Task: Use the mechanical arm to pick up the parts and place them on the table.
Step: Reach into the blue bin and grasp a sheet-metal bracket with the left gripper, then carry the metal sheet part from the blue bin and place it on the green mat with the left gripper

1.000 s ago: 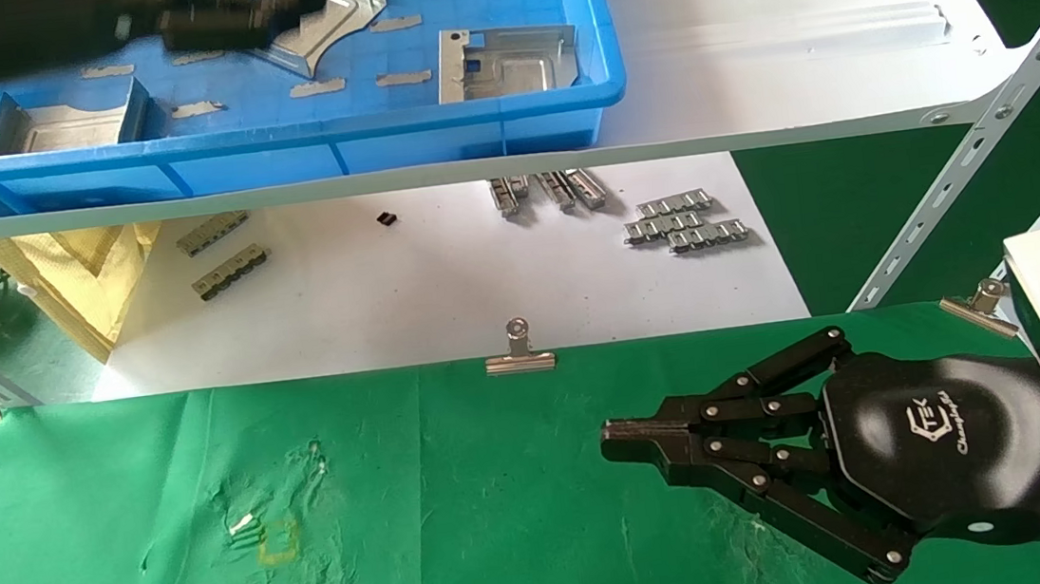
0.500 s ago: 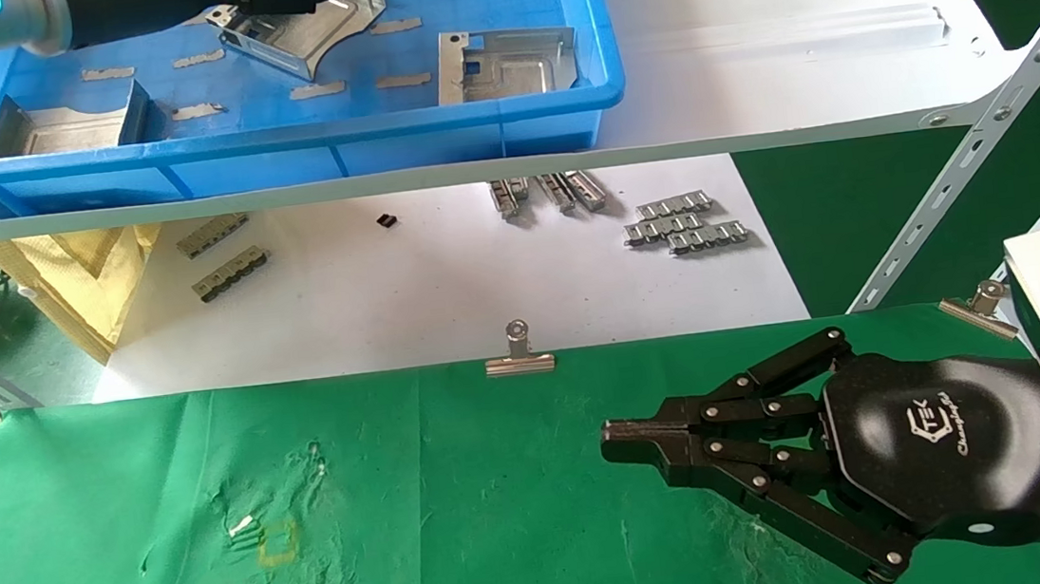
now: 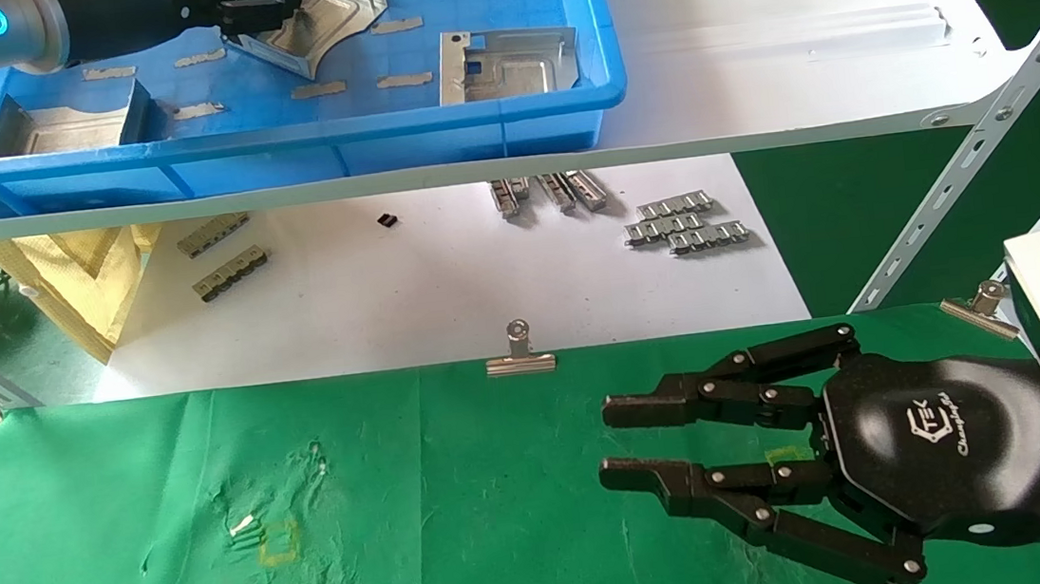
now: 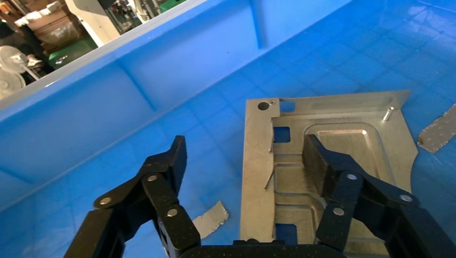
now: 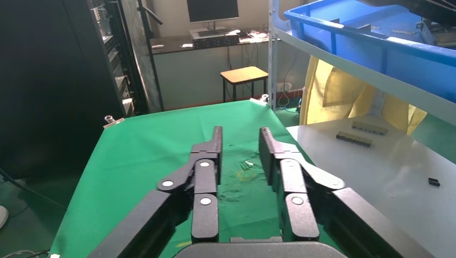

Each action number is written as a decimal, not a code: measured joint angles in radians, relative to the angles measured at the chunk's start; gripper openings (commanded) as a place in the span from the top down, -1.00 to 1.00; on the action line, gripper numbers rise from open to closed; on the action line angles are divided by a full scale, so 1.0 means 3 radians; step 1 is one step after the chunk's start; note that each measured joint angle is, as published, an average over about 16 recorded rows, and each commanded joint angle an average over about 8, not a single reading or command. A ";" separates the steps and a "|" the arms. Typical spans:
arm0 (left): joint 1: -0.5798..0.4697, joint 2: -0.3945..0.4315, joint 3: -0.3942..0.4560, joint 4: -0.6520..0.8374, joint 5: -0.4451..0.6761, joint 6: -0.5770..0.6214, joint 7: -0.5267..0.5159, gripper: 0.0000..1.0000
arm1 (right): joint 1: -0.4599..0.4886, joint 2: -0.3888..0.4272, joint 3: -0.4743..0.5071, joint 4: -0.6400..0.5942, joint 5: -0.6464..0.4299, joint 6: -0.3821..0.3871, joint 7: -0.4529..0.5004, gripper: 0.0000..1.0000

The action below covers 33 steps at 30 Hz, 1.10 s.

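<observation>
Three parts lie in the blue bin (image 3: 276, 139) on the shelf: one at the back (image 3: 340, 9), one at the right (image 3: 506, 62), one at the left (image 3: 65, 121). My left gripper (image 3: 282, 5) is open low over the back part (image 4: 344, 115). One finger (image 4: 317, 158) is above its embossed recess, the other (image 4: 172, 158) over bare bin floor, with the part's bent-up edge between them. My right gripper (image 3: 613, 445) is open high above the green table (image 3: 457, 527) at the near right, with nothing between its fingers (image 5: 240, 134).
Grey tape scraps (image 3: 317, 87) dot the bin floor. The white shelf board (image 3: 791, 37) overhangs a white sheet (image 3: 443, 290) with small link strips (image 3: 685, 224). Binder clips (image 3: 519, 354) hold the cloth's far edge. A yellow square (image 3: 279, 541) marks the cloth at the left.
My right gripper's fingers have gone from shut to open without the hand shifting. My left gripper has moved lower over the back part and begun to close.
</observation>
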 measured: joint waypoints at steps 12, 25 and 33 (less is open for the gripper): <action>0.0013 0.0001 0.0012 0.0057 0.0018 -0.0040 -0.0164 1.00 | 0.0000 0.0000 0.0000 0.0000 0.0000 0.0000 0.0000 -1.00; 0.0008 -0.0142 -0.0083 -0.0036 -0.0120 0.0184 -0.0240 1.00 | 0.0000 0.0000 -0.0001 0.0000 0.0001 0.0000 0.0000 -1.00; -0.0050 -0.0390 -0.0188 -0.0188 -0.0285 0.0903 -0.0086 1.00 | 0.0000 0.0000 -0.0001 0.0000 0.0001 0.0000 -0.0001 -1.00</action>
